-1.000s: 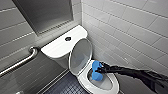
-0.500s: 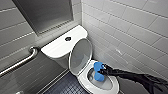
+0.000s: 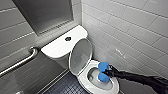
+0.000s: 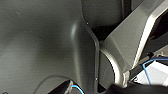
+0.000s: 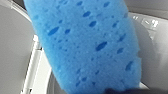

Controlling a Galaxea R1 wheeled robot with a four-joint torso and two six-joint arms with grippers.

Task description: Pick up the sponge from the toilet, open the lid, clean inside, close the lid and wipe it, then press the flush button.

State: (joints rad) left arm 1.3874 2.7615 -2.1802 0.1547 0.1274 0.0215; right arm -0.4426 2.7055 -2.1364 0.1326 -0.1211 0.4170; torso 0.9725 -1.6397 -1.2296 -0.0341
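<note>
The middle of the sponge [image 3: 102, 66] is being covered by the right gripper [image 3: 106, 73] in the head view. The front of the toilet [image 3: 81, 79] is being cut off by the lower edge, and the grab bar [image 3: 18, 63] by the left edge. In the right wrist view, the sponge's ends are being cropped.

The sponge [image 3: 102, 66] is inside the toilet [image 3: 84, 80], before the raised lid [image 3: 80, 56].

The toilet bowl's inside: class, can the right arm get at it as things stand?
Likely yes: the lid stands raised, leaving the bowl open, and the right gripper holds the sponge over it.
</note>
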